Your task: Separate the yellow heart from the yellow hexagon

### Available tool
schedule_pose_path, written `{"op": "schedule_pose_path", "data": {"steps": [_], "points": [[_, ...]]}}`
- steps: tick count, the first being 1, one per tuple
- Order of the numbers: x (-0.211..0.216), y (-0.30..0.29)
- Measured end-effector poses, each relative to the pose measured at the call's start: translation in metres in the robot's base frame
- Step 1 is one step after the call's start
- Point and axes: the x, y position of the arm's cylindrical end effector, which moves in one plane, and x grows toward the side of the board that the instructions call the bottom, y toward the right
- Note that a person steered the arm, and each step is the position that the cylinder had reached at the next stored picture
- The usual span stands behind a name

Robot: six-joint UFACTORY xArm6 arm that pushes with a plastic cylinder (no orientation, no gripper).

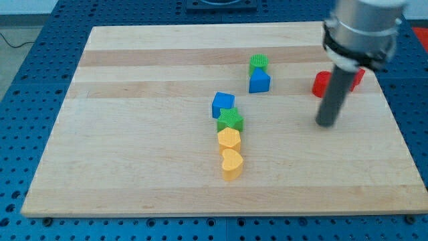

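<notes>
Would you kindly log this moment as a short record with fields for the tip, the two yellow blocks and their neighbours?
tip: my tip at the view's right, well apart from the yellow blocks
yellow heart: bottom of the column
yellow hexagon: directly above the heart, touching it
column above: green block, then blue block
near rod: red block

tip (326,123) on the wooden board (134,167), view's right, well apart from the yellows | yellow hexagon (229,138) touching yellow heart (231,163) below it | green block (230,120) and blue block (223,103) stacked above them in a column | second green block (258,63) over blue block (259,81) | red block (322,83) behind the rod
</notes>
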Motion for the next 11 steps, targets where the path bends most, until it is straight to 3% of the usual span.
{"op": "schedule_pose_path", "data": {"steps": [1,2,4,5,7,9,11], "points": [[0.064,-0.001],[0.094,-0.045],[0.114,-0.211],[0.096,-0.279],[0.071,-0.255],[0.06,-0.148],[0.077,-0.137]]}}
